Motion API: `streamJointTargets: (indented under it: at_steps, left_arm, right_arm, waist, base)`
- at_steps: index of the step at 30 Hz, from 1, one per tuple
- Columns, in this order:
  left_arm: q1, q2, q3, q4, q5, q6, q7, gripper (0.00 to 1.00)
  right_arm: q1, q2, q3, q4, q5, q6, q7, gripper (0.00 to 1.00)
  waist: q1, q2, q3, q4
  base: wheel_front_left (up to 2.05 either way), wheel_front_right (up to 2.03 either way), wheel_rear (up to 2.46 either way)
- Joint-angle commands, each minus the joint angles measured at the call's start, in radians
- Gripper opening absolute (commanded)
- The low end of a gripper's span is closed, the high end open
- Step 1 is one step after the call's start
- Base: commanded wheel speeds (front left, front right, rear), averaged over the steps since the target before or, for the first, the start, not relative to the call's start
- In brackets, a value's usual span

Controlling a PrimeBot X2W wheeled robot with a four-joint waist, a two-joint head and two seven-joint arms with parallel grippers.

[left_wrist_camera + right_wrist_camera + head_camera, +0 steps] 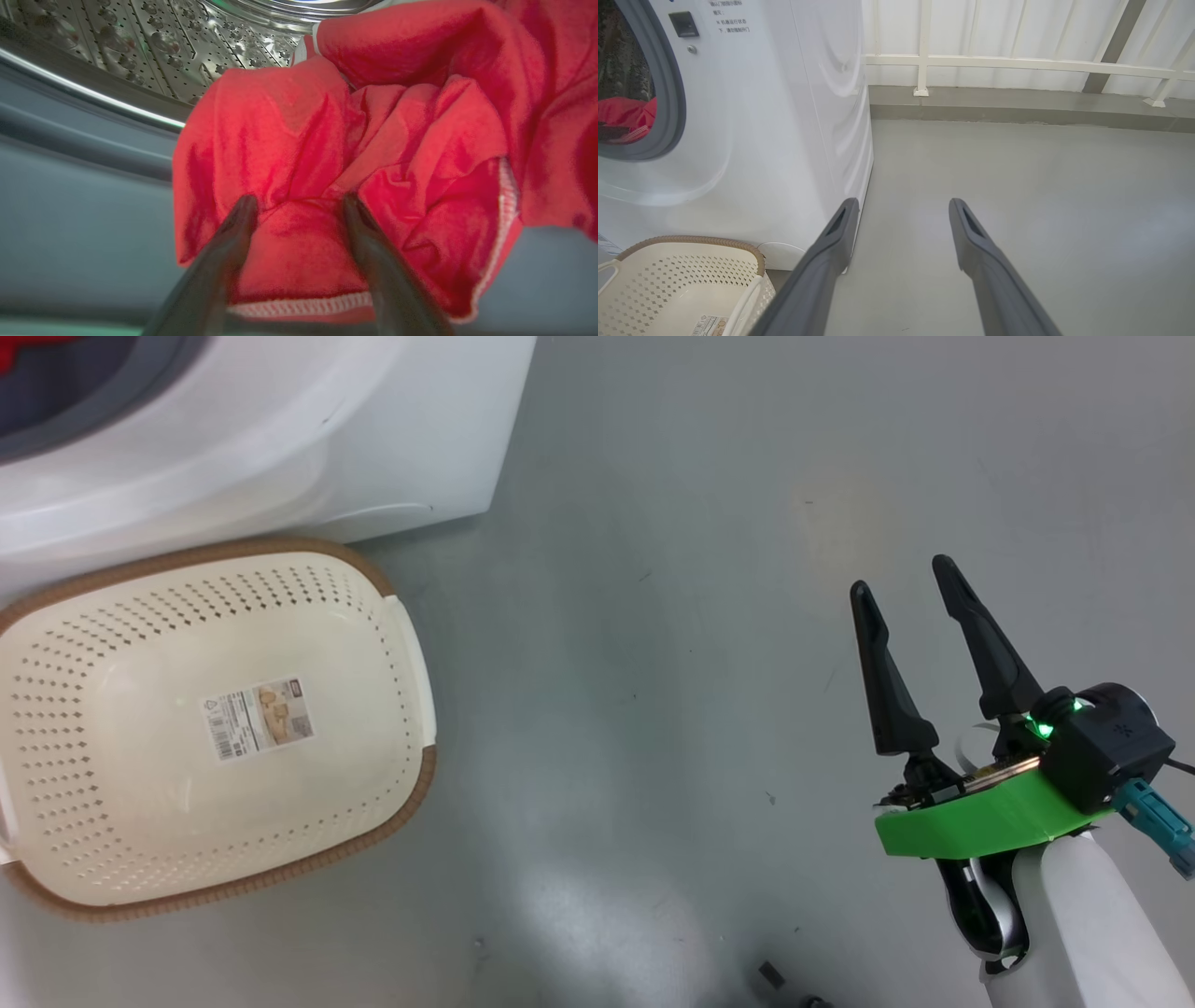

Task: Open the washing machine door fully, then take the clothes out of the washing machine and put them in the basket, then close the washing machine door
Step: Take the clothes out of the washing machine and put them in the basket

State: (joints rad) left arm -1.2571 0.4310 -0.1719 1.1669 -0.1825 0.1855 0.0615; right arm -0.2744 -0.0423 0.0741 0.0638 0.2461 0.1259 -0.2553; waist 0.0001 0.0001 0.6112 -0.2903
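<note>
1. The left gripper [299, 197] is inside the mouth of the washing machine [761, 116]. Its two dark fingers are spread wide, and their tips meet the crumpled red clothes [420, 140]. A fold of the fabric, edged with white stitching, bulges between the fingers but is not pinched.
2. The clothes lie at the front of the machine's perforated steel drum [163, 42], partly draped over the grey rubber ring [70, 154]. In the right wrist view a patch of red shows low in the machine's round opening.
3. The basket [280, 543] stands on the grey floor [700, 616] just in front of the washing machine's base, below the opening. It is cream, with a brown woven-look rim. A sticker [257, 719] lies on its bare bottom.
4. The right gripper [900, 575] hangs in the air well off to the right of the washing machine, over bare floor. Its fingers are parted and hold nothing.
5. Beyond the machine's right side, a white railing [1017, 63] runs along the pale wall.
</note>
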Motion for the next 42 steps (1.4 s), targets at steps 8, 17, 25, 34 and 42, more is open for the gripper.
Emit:
streamJointTargets:
  at_steps: [8,17,25,34,42]
  left_arm:
    - [-0.035,0.073,-0.004,0.041,0.003,-0.016,0.012,1.0]
    - [-0.053,0.061,-0.022,0.063,-0.006,-0.044,-0.019,0.0]
    - [-0.068,0.045,-0.028,0.039,-0.019,-0.052,-0.157,0.0]
    - [-0.071,0.019,-0.014,-0.015,-0.048,-0.049,-0.288,0.0]
    - [0.014,-0.011,0.032,-0.185,-0.098,-0.051,-0.322,0.0]
  right_arm:
    - [-0.016,-0.008,0.021,-0.024,0.016,0.005,-0.006,1.0]
    - [-0.027,-0.008,0.016,-0.022,0.023,0.005,-0.006,1.0]
    - [-0.027,-0.008,0.007,-0.02,0.02,0.005,-0.006,1.0]
    - [-0.028,-0.008,-0.003,-0.02,0.014,0.005,-0.006,1.0]
    - [-0.025,-0.008,-0.014,-0.019,0.013,0.005,-0.006,1.0]
  waist:
    - [-0.0001,-0.0001,0.024,-0.013]
    - [-0.0001,-0.0001,0.034,-0.006]
    - [-0.0001,-0.0001,0.031,0.019]
    - [-0.0001,-0.0001,0.023,0.046]
    - [-0.0001,-0.0001,0.003,0.068]
  base:
    - [0.0,0.0,0.0]
    - [0.0,0.0,0.0]
    - [0.0,0.0,0.0]
    - [0.0,0.0,0.0]
    - [0.0,0.0,0.0]
